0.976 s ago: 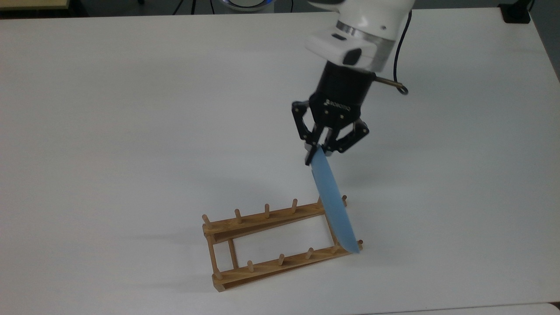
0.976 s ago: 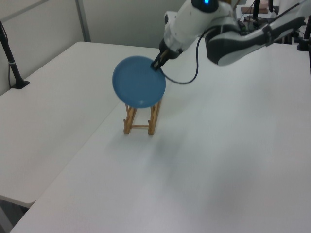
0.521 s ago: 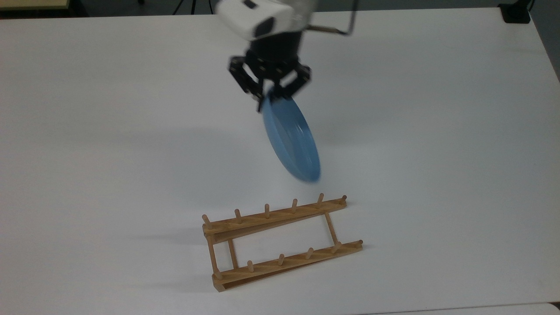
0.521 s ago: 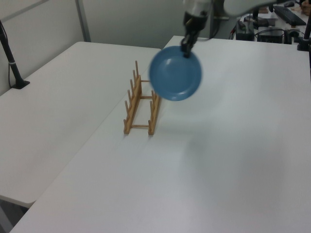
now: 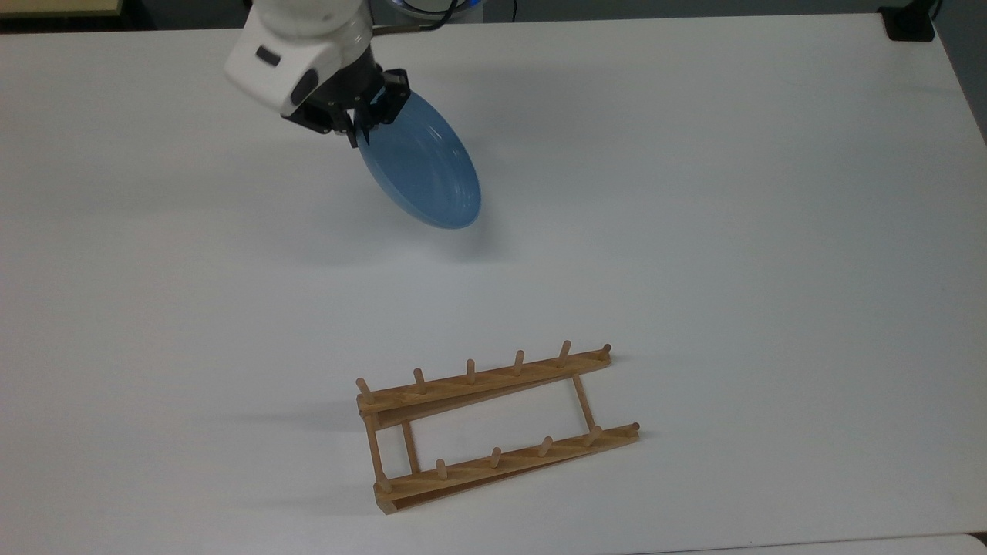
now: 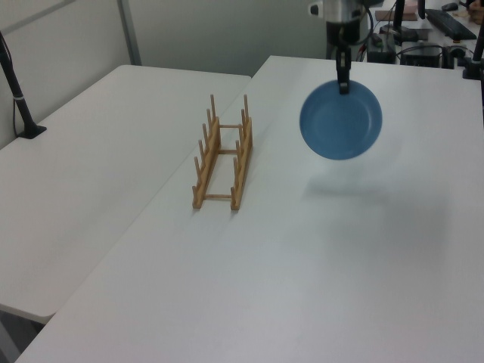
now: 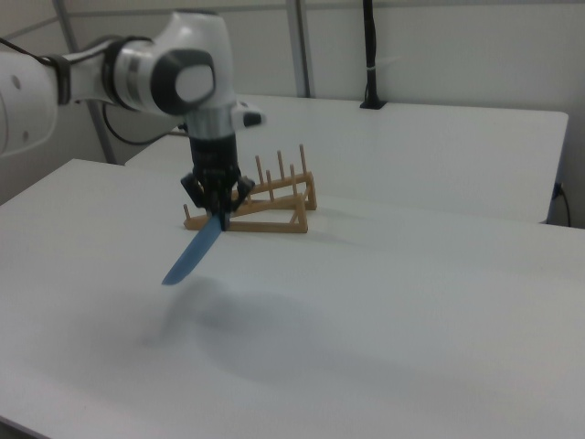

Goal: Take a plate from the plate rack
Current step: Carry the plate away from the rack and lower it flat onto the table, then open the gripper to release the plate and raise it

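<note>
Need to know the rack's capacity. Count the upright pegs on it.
12. The plate rack has six along its far rail in the top view and six along its near rail. None look hidden: the plate hangs well away in the gripper.

The arm reaches in from the top view's upper left, and its white wrist sits above the black gripper. The gripper points down and a little sideways – toward the top view's right. Its two fingers are closed on the rim of the plate, at the plate's upper edge, and hold it in the air. In the right view the white arm comes from the right view's left, bends down, and the gripper hangs straight below the wrist. In the left view the gripper comes down from the upper edge – fingers pointing down.
</note>
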`<action>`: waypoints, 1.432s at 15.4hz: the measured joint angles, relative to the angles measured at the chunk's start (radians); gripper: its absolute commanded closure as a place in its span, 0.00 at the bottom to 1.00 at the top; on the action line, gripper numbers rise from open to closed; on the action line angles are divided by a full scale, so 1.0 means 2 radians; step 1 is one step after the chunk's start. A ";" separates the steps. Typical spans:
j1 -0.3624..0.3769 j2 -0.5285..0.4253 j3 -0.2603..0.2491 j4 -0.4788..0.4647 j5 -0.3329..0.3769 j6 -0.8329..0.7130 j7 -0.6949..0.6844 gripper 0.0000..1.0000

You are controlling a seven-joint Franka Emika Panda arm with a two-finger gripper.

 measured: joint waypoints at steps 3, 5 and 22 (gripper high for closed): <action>-0.018 0.002 0.000 -0.041 0.037 0.051 0.002 1.00; -0.022 0.003 0.000 -0.075 0.047 0.105 0.024 1.00; -0.025 0.013 -0.001 -0.149 0.057 0.186 0.072 0.00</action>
